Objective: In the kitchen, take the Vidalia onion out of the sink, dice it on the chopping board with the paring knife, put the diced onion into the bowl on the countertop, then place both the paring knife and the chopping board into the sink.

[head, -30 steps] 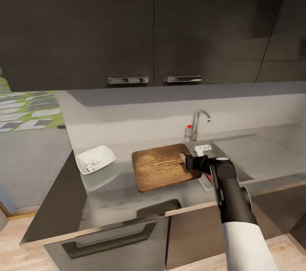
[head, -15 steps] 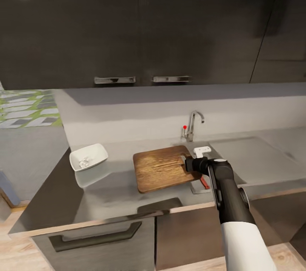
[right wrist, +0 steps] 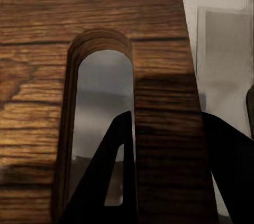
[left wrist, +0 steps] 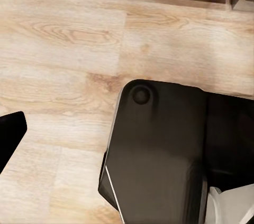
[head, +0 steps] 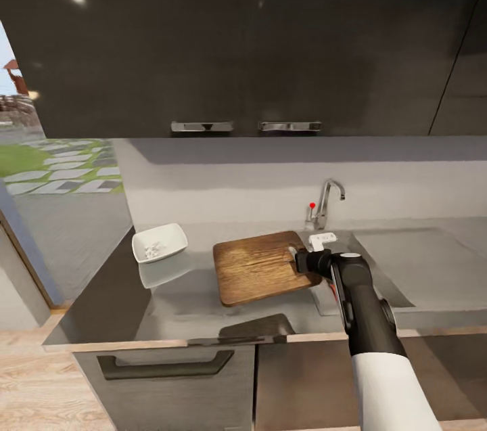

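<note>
Nearest the front edge of the worktop (head: 169, 302), the right arm reaches forward from the lower right, its jaws (head: 295, 260) closed on the right-hand end of the chopping board (head: 260, 267). From the right wrist camera the two dark fingers (right wrist: 114, 182) show on either side of the wooden strip beside the board's slot hole (right wrist: 100, 123) (one seen through the slot, the other past the board's edge). The board's long axis runs roughly left to right along the worktop, slightly skewed, its slotted end pointing toward the sink (head: 368, 275) and reaching over the sink's left rim. Whether it lies flat or is lifted a little I cannot tell.

Just right of the gripped end, a sliver of reddish handle shows in the basin, likely the paring knife (head: 331, 289), mostly hidden by the arm. Farther back and to the left, near the worktop's left edge, sits the white bowl (head: 159, 243) holding pale diced pieces (head: 154, 250), well apart from the board. Behind the sink stands the tap (head: 325, 201) with its red knob.

The left wrist camera looks down on wooden floor (left wrist: 63, 49) and the robot's dark base (left wrist: 159, 155); how the left jaws stand I cannot tell.
</note>
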Robot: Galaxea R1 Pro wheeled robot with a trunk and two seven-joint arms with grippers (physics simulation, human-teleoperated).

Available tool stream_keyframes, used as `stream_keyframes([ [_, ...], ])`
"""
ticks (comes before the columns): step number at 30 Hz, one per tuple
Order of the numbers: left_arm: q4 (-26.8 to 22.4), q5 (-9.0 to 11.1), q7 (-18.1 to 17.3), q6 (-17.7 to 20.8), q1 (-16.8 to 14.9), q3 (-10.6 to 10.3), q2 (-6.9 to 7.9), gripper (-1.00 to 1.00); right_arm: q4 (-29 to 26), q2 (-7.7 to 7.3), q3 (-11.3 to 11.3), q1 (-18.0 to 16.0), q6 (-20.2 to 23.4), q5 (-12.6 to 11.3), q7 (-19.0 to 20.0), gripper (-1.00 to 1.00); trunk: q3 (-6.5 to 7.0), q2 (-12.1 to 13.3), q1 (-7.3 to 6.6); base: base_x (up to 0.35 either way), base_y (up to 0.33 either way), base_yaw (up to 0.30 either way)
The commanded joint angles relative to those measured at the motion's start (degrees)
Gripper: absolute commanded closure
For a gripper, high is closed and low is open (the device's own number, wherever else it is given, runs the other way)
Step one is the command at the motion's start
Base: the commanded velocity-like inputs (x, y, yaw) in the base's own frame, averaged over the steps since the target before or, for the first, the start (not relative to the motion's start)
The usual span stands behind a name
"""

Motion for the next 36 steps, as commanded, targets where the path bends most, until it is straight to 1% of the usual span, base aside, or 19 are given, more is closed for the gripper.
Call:
stream_keyframes([
  [1, -0.12, 0.18, 0.15, -0.05, 0.02, -0.15, -0.01, -1.0, 0.09, 0.09, -0.44, -0.07, 0.02, 0.56, -1.21, 1.0, -0.13, -0.13, 0.04, 0.0, -0.001, 0.02],
  [3, -0.12, 0.18, 0.15, -0.05, 0.02, -0.15, -0.01, -1.0, 0.41, 0.15, -1.77, -0.07, -1.1, 0.49, -5.77, 1.0, -0.13, -0.13, 0.04, 0.0, 0.0, 0.01],
  [4, -0.12, 0.18, 0.15, -0.05, 0.02, -0.15, -0.01, -1.0, 0.62, 0.28, -4.29, -0.07, -2.77, 0.33, -10.2, 1.0, -0.13, -0.13, 0.04, 0.0, 0.0, 0.004],
  [5, -0.12, 0.18, 0.15, -0.05, 0.02, -0.15, -0.01, -1.0, 0.84, 0.48, -6.28, -0.07, -3.85, -0.05, -12.8, 1.0, -0.13, -0.13, 0.04, 0.0, 0.0, 0.003],
  [6, -0.12, 0.18, 0.15, -0.05, 0.02, -0.15, -0.01, -1.0, 1.45, 1.03, -9.43, -0.07, -5.24, -1.3, -16.27, 1.0, -0.13, -0.13, 0.04, 0.0, 0.0, 0.001],
  [7, -0.12, 0.18, 0.15, -0.05, 0.02, -0.15, -0.01, -1.0, 1.88, 1.15, -11.32, -0.07, -5.98, -2.44, -18.47, 1.0, -0.13, -0.13, 0.04, 0.0, 0.0, 0.0],
  [8, -0.12, 0.18, 0.15, -0.05, 0.02, -0.15, -0.01, -1.0, 2.33, 1.15, -13.29, -0.07, -7.03, -4.38, -22.03, 1.0, -0.13, -0.13, 0.04, 0.0, 0.0, 0.0],
  [10, -0.12, 0.18, 0.15, -0.05, 0.02, -0.15, -0.01, -1.0, 2.99, 1.15, -14.53, -0.07, -8.62, -7.07, -27.64, 1.0, -0.13, -0.13, 0.04, 0.0, 0.0, 0.0],
  [13, -0.12, 0.18, 0.14, -0.05, 0.02, -0.15, -0.01, -1.0, 5.4, 1.15, -15.17, -0.07, -11.67, -11.41, -37.44, 1.0, -0.13, -0.13, 0.04, 0.0, 0.0, 0.0],
  [14, -0.12, 0.18, 0.14, -0.05, 0.02, -0.15, -0.01, -1.0, 7.09, 1.15, -15.3, -0.07, -14.02, -14.58, -43.82, 1.0, -0.13, -0.13, 0.04, 0.0, 0.0, 0.0],
  [15, -0.12, 0.18, 0.15, -0.05, 0.02, -0.15, -0.01, -1.0, 7.58, 1.15, -15.33, -0.07, -15.03, -16.23, -46.7, 1.0, -0.13, -0.13, 0.04, 0.005, -0.015, 0.0],
  [17, -0.12, 0.18, 0.15, -0.05, 0.02, -0.15, -0.01, -1.0, 8.3, 1.15, -15.38, -0.07, -16.58, -20.95, -52.75, 1.0, -0.13, -0.13, 0.04, 0.095, -0.097, 0.0],
  [21, -0.12, 0.18, 0.15, -0.05, 0.02, -0.15, 0.06, -1.0, 8.54, 1.15, -15.58, -0.07, -17.11, -23.51, -55.55, 1.0, -0.13, -0.13, 0.04, 0.192, -0.165, 0.0],
  [23, -0.12, 0.18, 0.15, -0.05, 0.02, -0.15, 0.07, -1.0, 8.56, 1.15, -15.88, -0.07, -17.26, -23.74, -55.82, 1.0, -0.13, -0.13, 0.04, 0.17, -0.149, 0.0],
  [25, -0.12, 0.18, 0.15, -0.05, 0.02, -0.15, 0.07, -1.0, 8.58, 1.15, -17.32, -0.07, -17.92, -23.84, -56.51, 1.0, -0.13, -0.13, 0.04, 0.132, -0.127, 0.0],
  [27, -0.12, 0.18, 0.15, -0.05, 0.02, -0.15, 0.07, -1.0, 8.88, 1.15, -19.05, -0.07, -18.59, -23.91, -58.71, 1.0, -0.13, -0.13, 0.04, 0.104, -0.106, 0.0],
  [29, -0.12, 0.18, 0.15, -0.05, 0.02, -0.15, 0.07, -1.0, 10.47, 1.15, -20.13, -0.07, -20.12, -24.11, -62.66, 1.0, -0.13, -0.13, 0.04, 0.038, -0.044, 0.0],
  [32, -0.05, 0.18, 0.15, -0.05, 0.02, -0.15, 0.13, -1.0, 15.0, 1.15, -20.58, -0.07, -25.0, -25.28, -66.65, 1.0, -0.13, -0.13, 0.04, 0.009, -0.011, 0.0],
  [36, -0.04, 0.18, 0.15, -0.05, 0.02, -0.15, 0.15, -1.0, 16.71, 1.15, -20.45, -0.07, -27.14, -27.38, -69.78, 1.0, -0.13, -0.13, 0.04, 0.002, -0.002, 0.0],
])
